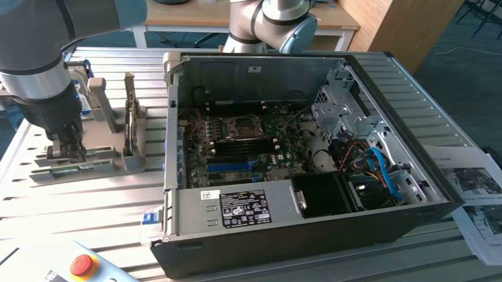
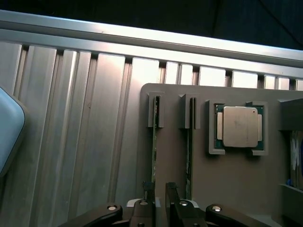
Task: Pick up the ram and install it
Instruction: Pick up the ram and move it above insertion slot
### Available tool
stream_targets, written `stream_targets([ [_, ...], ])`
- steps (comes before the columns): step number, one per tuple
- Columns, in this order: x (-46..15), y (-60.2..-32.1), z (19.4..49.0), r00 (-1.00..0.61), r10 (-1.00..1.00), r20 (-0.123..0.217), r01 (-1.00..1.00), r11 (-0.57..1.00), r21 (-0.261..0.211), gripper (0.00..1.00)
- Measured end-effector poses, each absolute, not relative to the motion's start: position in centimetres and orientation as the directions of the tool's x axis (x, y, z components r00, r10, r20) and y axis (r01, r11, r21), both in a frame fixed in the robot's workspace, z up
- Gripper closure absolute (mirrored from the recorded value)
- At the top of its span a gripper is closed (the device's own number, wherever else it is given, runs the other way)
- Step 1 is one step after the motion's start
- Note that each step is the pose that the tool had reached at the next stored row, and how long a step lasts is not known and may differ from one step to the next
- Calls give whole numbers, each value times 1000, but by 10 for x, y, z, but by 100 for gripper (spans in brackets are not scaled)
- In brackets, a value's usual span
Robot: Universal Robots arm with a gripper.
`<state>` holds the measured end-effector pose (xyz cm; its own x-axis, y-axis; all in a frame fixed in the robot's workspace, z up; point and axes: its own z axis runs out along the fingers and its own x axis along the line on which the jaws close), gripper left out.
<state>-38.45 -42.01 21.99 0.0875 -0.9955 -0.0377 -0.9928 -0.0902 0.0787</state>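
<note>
- Saw the hand (image 1: 67,150) low over the grey holder (image 1: 110,161), at the holder's side away from the computer case (image 1: 314,235).
- Found its fingers (image 2: 148,201) apart with a narrow gap between them, clamped on nothing.
- Found the ram (image 2: 155,151) standing on edge in one of the holder's slots, its end running into the gap between the fingers; could not tell whether either finger touched it.
- Noted a second green stick (image 2: 189,156) on edge in the holder's next slot, just beside the ram and outside the fingers.
- Noted a square silver CPU (image 2: 239,126) lying flat in the holder's recess, beyond the second stick from the ram.
- Saw the holder resting on the slatted metal counter (image 1: 94,205), the open case just beside the holder at the exterior view's right, motherboard (image 1: 251,141) exposed.
- Spotted a red button (image 1: 82,264) on the counter, well apart from the holder.
</note>
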Motion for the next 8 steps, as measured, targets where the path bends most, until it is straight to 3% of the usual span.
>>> stream_targets([
  [8,-379,-420,220,88,-995,-38,-993,-90,79,76],
])
